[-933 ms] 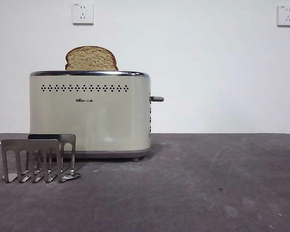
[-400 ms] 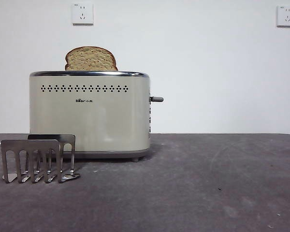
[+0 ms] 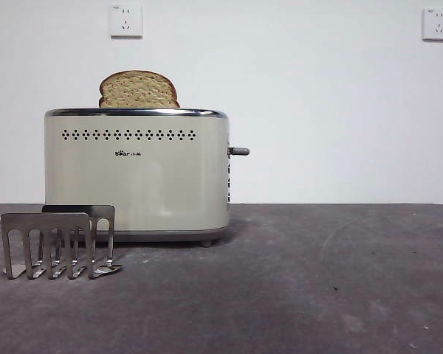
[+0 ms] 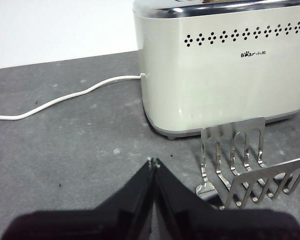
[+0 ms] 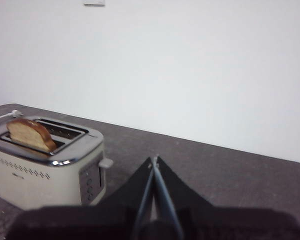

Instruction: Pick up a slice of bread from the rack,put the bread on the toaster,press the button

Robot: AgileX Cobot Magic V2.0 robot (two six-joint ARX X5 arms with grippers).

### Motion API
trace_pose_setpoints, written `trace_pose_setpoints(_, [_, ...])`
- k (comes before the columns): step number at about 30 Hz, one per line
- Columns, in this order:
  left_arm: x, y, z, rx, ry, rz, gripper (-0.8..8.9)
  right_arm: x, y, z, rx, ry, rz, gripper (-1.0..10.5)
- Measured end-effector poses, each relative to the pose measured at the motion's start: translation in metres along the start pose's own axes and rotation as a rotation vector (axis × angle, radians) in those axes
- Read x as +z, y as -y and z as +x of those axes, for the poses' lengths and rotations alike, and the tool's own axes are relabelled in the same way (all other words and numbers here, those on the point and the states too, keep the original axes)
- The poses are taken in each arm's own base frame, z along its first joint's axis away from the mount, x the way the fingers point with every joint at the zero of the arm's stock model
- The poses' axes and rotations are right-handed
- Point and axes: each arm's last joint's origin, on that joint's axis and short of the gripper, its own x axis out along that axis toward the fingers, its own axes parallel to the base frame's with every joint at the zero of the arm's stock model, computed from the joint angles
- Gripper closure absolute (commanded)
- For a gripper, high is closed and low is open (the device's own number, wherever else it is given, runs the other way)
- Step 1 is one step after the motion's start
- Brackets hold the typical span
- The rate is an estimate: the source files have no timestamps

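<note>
The slice of bread (image 3: 139, 90) stands upright in a slot of the cream toaster (image 3: 136, 173), its domed top above the chrome rim; it also shows in the right wrist view (image 5: 30, 134). The grey side lever (image 3: 239, 151) sticks out at the toaster's right end, raised. The empty metal rack (image 3: 57, 242) stands in front of the toaster's left part. My left gripper (image 4: 153, 163) is shut and empty, low over the table near the rack (image 4: 245, 160). My right gripper (image 5: 154, 160) is shut and empty, well away from the toaster (image 5: 45, 167) on its lever (image 5: 106, 163) side.
A white power cord (image 4: 65, 97) runs from the toaster across the dark grey table (image 3: 317, 280). Two wall sockets (image 3: 126, 21) sit on the white wall behind. No arm shows in the front view.
</note>
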Motion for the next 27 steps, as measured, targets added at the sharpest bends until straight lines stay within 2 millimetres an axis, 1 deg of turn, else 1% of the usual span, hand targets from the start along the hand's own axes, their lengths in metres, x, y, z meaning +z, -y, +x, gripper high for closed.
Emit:
trace_pose_setpoints(2, [0.0,0.0,0.0,0.0,0.0,0.0,8.17,-0.016,-0.001,0.002,-0.002,0.01,-0.003,9.5])
trace_pose_setpoints(8, [0.0,0.0,0.0,0.0,0.0,0.0,8.17,-0.069,-0.004,0.003,-0.087,0.046,0.012,9.5])
trace_pose_setpoints(12, [0.0,0.0,0.0,0.0,0.0,0.0,8.17,-0.106,-0.006,0.005,-0.145,0.02,0.054,9.5])
trace_pose_setpoints(16, [0.0,0.0,0.0,0.0,0.0,0.0,8.17,-0.139,-0.009,0.007,-0.148,-0.018,0.08,9.5])
trace_pose_setpoints(22, [0.0,0.0,0.0,0.0,0.0,0.0,8.17,-0.174,-0.012,0.01,-0.149,-0.018,0.12,9.5])
trace_pose_setpoints(27, [0.0,0.0,0.0,0.0,0.0,0.0,8.17,-0.197,-0.014,0.012,-0.148,-0.054,0.169,9.5])
